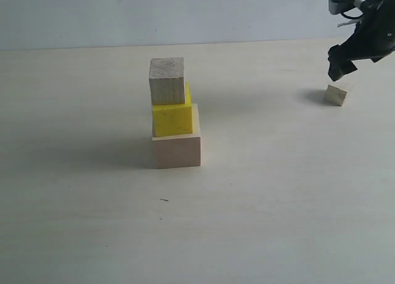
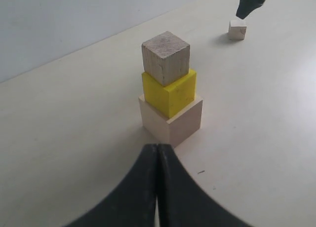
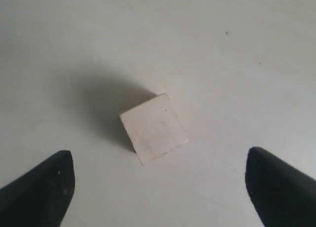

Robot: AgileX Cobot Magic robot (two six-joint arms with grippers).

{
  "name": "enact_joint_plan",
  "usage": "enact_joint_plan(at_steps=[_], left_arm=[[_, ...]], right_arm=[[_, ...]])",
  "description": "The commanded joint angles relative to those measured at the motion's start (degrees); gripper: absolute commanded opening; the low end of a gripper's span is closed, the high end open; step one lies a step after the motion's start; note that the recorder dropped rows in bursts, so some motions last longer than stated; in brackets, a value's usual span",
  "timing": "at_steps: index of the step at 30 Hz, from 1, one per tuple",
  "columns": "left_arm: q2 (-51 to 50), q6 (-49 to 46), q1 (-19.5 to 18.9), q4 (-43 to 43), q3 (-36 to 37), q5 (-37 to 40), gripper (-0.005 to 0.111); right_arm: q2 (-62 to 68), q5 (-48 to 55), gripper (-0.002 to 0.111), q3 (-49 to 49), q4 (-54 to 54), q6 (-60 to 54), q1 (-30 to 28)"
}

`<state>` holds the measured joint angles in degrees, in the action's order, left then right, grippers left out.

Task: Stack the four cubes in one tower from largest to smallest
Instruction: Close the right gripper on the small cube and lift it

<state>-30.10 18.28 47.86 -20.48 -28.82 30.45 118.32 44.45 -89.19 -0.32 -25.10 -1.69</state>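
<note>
No text, label, brand, number or sign can be read in any view. The visible faces of the tower (image 1: 175, 114) and the tiniest cube (image 1: 336, 95) are seen unmarked.

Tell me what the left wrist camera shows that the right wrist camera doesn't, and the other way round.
Only the left wrist view shows the three-cube stack: the large pale cube, the yellow cube on it and the smaller wood cube on top. It also shows the left gripper, shut, in front of the stack. Only the right wrist view shows that the right gripper is open, with a finger on either side of the tiny cube and neither touching it. Both show the tiny cube lying alone on the table with the right gripper near it.
</note>
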Motion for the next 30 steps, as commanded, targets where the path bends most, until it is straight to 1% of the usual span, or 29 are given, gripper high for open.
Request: enact_joint_plan(at_steps=[1,4,8,11,14,18,22,28,30], left_arm=[[0.14,-0.28,0.16,-1.45,0.35,-1.85,0.0],[0.14,-0.28,0.16,-2.05,1.23,-3.56,0.0],[0.14,-0.28,0.16,-2.05,2.13,-5.26,0.0],[0.14,-0.28,0.16,-2.05,2.13,-5.4,0.0],[0.14,-0.28,0.16,-2.05,2.13,-5.54,0.0],[0.14,-0.28,0.16,-2.05,2.13,-5.78,0.0],[0.14,-0.28,0.16,-2.05,2.13,-5.96,0.0],[0.14,-0.28,0.16,-2.05,2.13,-6.07,0.0],[0.14,-0.28,0.16,-2.05,2.13,-6.18,0.0]], right_arm=[[3.75,2.06,0.089,-3.91,-0.64,-1.89,-0.26],[6.56,4.96,0.089,-7.05,0.32,-4.19,-0.26],[9.42,7.06,0.089,-10.02,5.87,-8.66,-0.79],[11.13,8.76,0.089,-11.71,5.81,-9.87,-1.4],[12.41,9.12,0.088,-12.49,6.28,-9.87,-2.83],[12.86,9.47,0.083,-12.49,6.37,-12.0,-4.31],[13.24,9.74,0.081,-12.49,9.3,-15.92,-4.31],[13.56,8.32,0.076,-12.49,9.0,-15.91,-4.31],[13.69,8.32,0.076,-12.49,8.88,-16.8,-4.31]])
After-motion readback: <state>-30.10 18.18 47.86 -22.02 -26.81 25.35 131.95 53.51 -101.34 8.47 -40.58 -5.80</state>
